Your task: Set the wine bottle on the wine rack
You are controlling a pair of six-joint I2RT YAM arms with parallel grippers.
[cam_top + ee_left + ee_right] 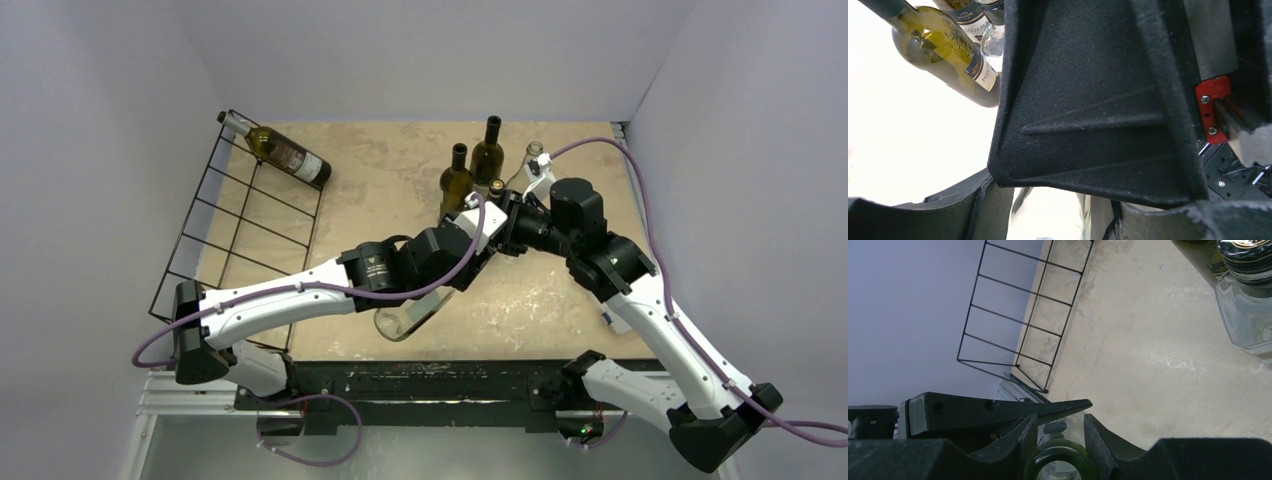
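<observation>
Clamping the neck of the wine bottle [405,322], the right gripper [1060,431] is closed tight so the bottle lies tilted over mid-table, well apart from the wine rack [240,225] at the left edge. The left gripper [1048,220] straddles the glass body, probably to take the bottle over, since the rack is on its side; it has just pinched it

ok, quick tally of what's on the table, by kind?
Wire rack: 1
Bottle lying on the rack: 1
Held bottle: 1
Dark standing bottles: 2
Clear standing bottles: 2, one mostly hidden by the arms in the top view
Total: 7
</observation>
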